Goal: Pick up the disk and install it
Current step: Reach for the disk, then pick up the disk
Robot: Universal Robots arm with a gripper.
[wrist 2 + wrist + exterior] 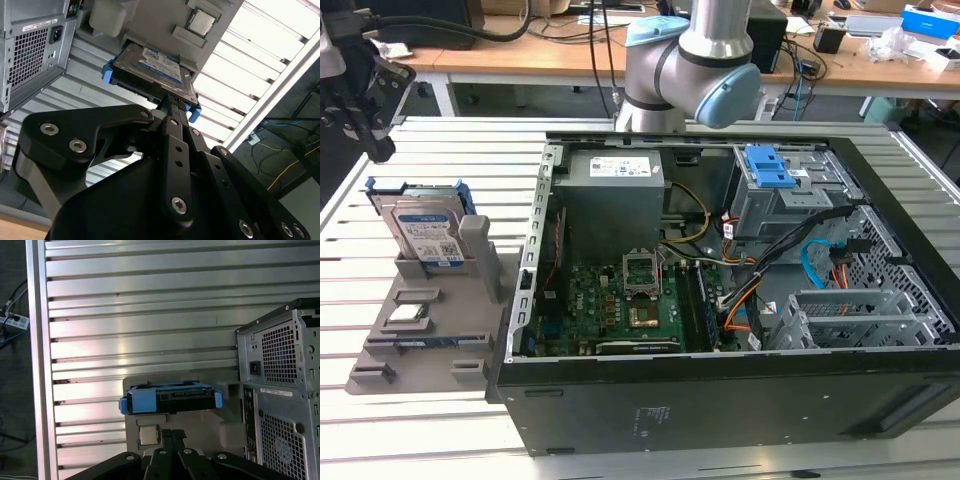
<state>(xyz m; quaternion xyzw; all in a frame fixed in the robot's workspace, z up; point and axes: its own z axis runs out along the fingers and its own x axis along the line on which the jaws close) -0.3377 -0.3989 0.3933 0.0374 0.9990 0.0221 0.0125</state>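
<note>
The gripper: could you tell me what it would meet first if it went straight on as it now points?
Most likely the disk, standing on edge in the grey holder; the gripper aims at its edge, though depth is unclear.

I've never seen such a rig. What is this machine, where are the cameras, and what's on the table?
This is one robot arm with a gripper. The exterior view comes from a camera off the arm; both wrist views come from cameras riding near the gripper. On the slatted metal table lies an open computer case, and on the exterior view's left a grey holder. The disk, a hard drive in a blue bracket, stands upright in that holder; a small square chip lies there too. The gripper is close to the disk, which is not yet picked up.
</note>
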